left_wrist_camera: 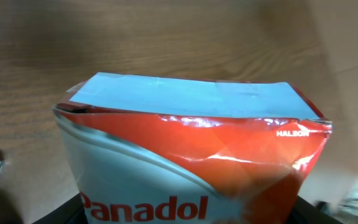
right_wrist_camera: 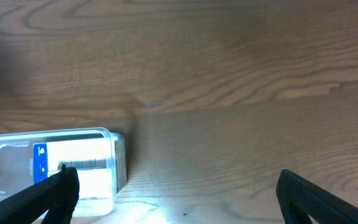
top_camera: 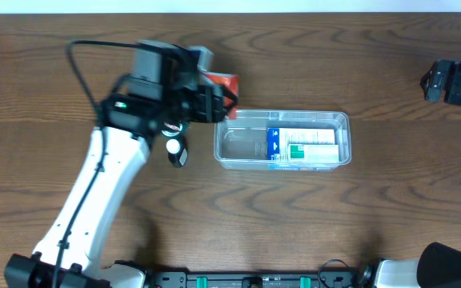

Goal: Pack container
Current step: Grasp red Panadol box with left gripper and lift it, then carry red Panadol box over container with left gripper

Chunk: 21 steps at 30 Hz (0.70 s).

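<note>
Brown wood-grain table (top_camera: 358, 72) — on it the clear container (top_camera: 242, 146) and a small white-and-black object (top_camera: 176, 150).

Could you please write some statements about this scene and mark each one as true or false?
1. The left hand holds a red Panadol box. True.
2. The container is empty. False: a blue and white box lies inside it.
3. The right hand is open and holds nothing. True.
4. The Panadol box lies inside the container. False: it is outside, near the container's left end.
</note>
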Motion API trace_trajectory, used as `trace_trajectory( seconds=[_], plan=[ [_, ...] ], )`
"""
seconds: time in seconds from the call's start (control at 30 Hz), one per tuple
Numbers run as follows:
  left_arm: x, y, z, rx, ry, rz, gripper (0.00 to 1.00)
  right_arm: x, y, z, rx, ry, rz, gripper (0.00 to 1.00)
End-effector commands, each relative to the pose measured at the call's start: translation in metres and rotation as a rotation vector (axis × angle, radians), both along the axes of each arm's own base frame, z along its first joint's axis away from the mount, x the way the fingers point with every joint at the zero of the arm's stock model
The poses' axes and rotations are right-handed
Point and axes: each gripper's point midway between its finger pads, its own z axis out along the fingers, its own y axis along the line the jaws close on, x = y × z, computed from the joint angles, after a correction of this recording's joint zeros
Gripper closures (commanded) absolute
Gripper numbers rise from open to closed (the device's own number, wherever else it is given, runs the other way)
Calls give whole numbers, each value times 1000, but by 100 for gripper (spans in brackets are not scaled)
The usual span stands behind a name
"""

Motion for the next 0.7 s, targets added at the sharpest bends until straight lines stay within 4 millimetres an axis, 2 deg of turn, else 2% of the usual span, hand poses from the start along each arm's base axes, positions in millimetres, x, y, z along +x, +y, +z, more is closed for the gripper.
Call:
trace_trajectory(
  seconds=[0.0, 0.13, 0.33, 0.57, 0.67],
  plan=[
    [14, 4, -12, 164, -31, 168, 32, 0, -3, -1, 10, 2, -18, 1],
    [10, -13, -28, 240, -25, 219, 32, 0, -3, -1, 10, 2, -19, 1],
    [5, -48, -63, 275, 22, 174, 32, 0, -3, -1, 10, 2, -19, 1],
    [2, -59, -116, 332, 146, 177, 32, 0, -3, -1, 10, 2, -19, 1],
    [0, -62, -127, 336, 177, 172, 32, 0, -3, -1, 10, 2, -19, 1]
  ],
)
